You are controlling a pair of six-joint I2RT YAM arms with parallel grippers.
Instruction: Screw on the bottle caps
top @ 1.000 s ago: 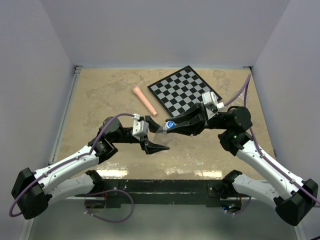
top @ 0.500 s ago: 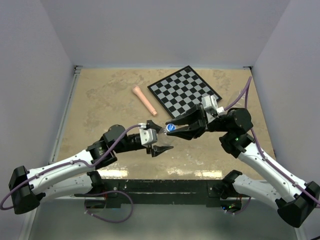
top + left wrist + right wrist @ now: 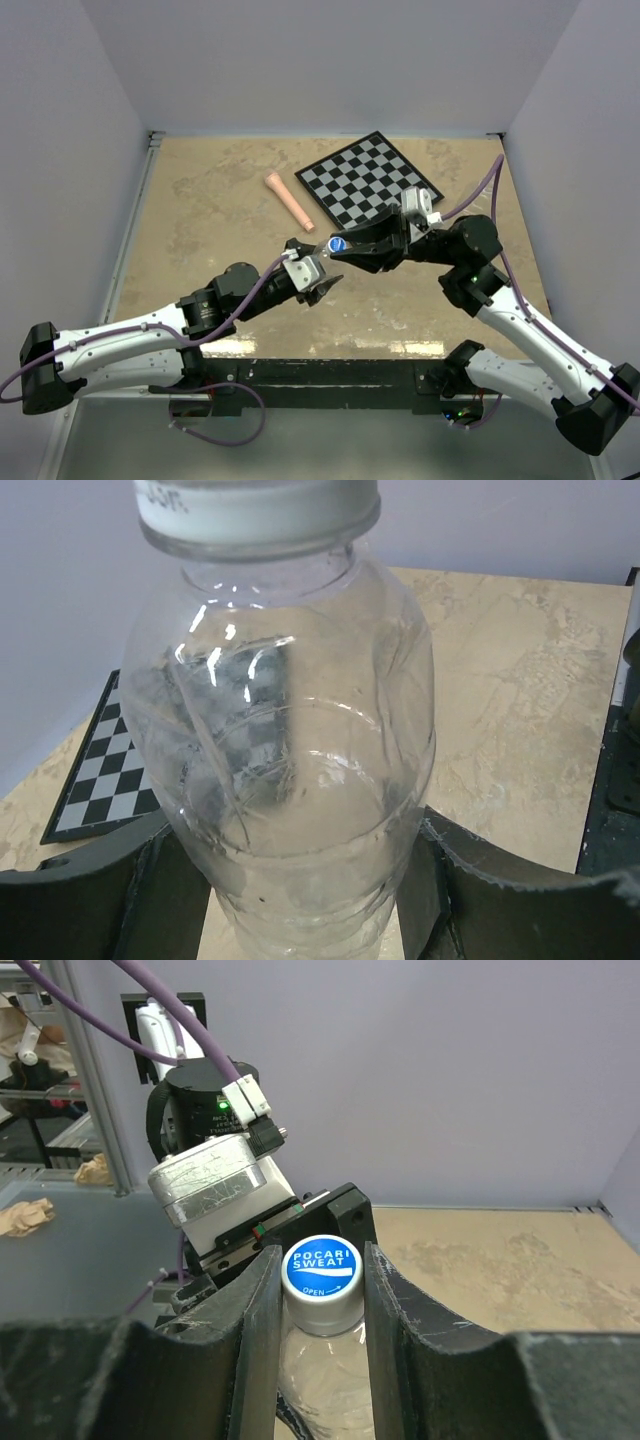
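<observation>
The left pincer (image 3: 305, 910) is clamping the body of the large clear plastic bottle (image 3: 300, 730), holding it above the tan mottled desk (image 3: 200, 200), between the two arms. The bottle's long axis is running from the left pincer up toward the right arm. Its neck end is pointing at the right pincer (image 3: 318, 1280), whose fingers are gripping the small round blue cap with white lettering (image 3: 322, 1260), which is sitting on the bottle's mouth.
</observation>
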